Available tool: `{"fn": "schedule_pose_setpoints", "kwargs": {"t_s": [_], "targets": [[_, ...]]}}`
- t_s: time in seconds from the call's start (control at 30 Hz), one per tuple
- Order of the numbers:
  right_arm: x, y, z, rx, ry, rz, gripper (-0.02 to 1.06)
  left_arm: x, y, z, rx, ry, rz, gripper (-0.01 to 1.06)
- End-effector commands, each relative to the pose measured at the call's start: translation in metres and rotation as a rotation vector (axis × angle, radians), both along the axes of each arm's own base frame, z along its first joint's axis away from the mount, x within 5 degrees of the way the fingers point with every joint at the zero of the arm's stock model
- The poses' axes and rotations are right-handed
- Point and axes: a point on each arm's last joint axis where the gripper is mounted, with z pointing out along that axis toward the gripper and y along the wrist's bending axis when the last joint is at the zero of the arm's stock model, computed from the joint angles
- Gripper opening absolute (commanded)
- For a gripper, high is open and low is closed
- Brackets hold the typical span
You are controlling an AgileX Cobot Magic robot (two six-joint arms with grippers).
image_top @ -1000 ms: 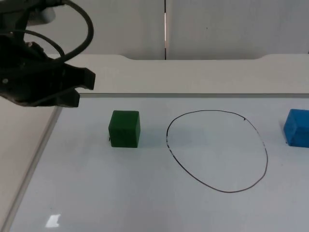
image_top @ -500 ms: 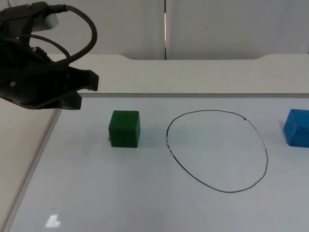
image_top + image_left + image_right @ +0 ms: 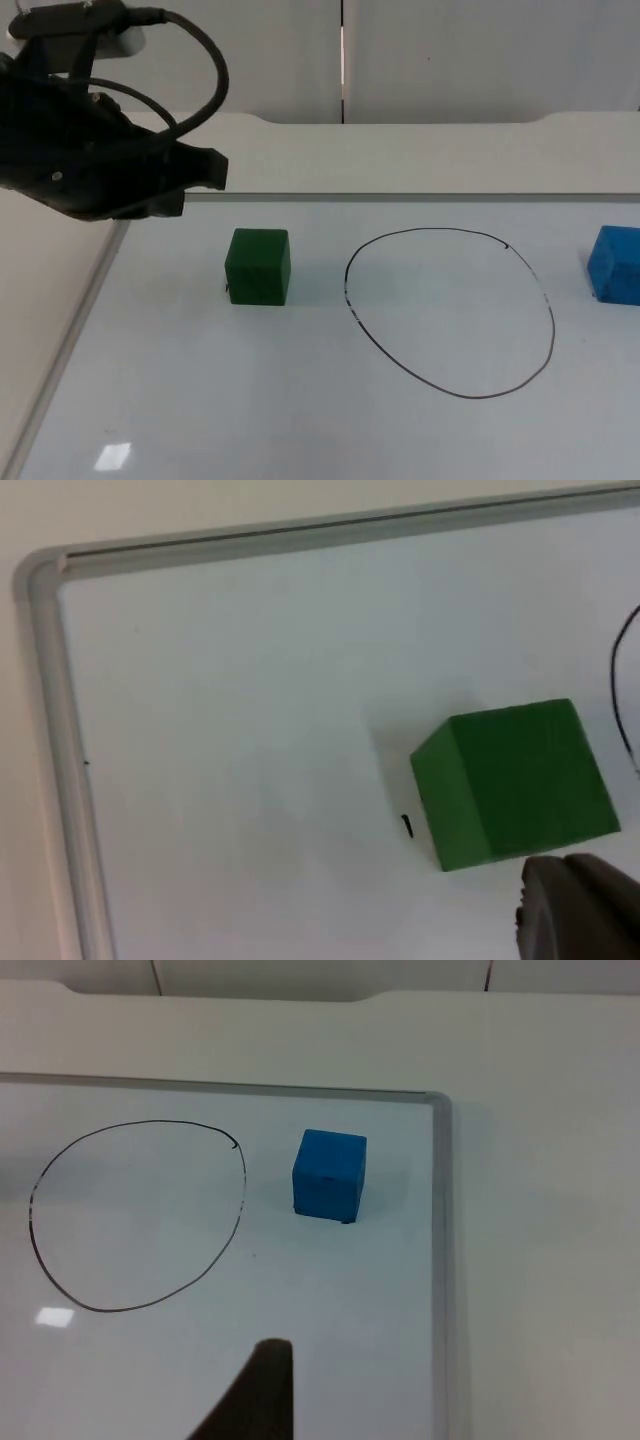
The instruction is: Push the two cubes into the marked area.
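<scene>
We've got the small green cube (image 3: 259,266) just left of the hand-drawn black oval outline (image 3: 450,312), the small blue cube (image 3: 615,263) off to its right. Left gripper (image 3: 205,172) hovers above the whiteboard's (image 3: 250,400) back-left corner; its fingers are shut.

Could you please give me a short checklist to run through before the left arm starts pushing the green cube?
1. Green cube outside the drawn circle, on its left: ok, needs pushing.
2. Whiteboard between cube and circle free of obstacles: ok.
3. Left tool on the cube's far side from the circle: ok, up and to the left.
4. Left tool lowered to cube height: not yet.
5. Blue cube clear of the green cube's path: ok, right of the circle.
</scene>
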Motion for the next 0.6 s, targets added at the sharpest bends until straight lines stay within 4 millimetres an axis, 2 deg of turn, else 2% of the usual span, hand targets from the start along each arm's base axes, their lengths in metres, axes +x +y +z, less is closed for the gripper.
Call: {"fn": "schedule_pose_setpoints", "kwargs": {"t_s": [0.0,0.2,0.57], "targets": [[0.0,0.0,0.0,-0.005,-0.007,0.001,1.05,0.002,-0.002,-0.003,-0.002,-0.002,0.014,0.0],[0.0,0.0,0.0,-0.005,-0.007,0.001,1.05,0.016,-0.005,-0.021,0.029,0.026,0.026,0.0],[0.0,0.0,0.0,-0.005,-0.007,0.001,1.05,0.042,-0.015,-0.04,0.049,0.052,0.002,0.0]]}}
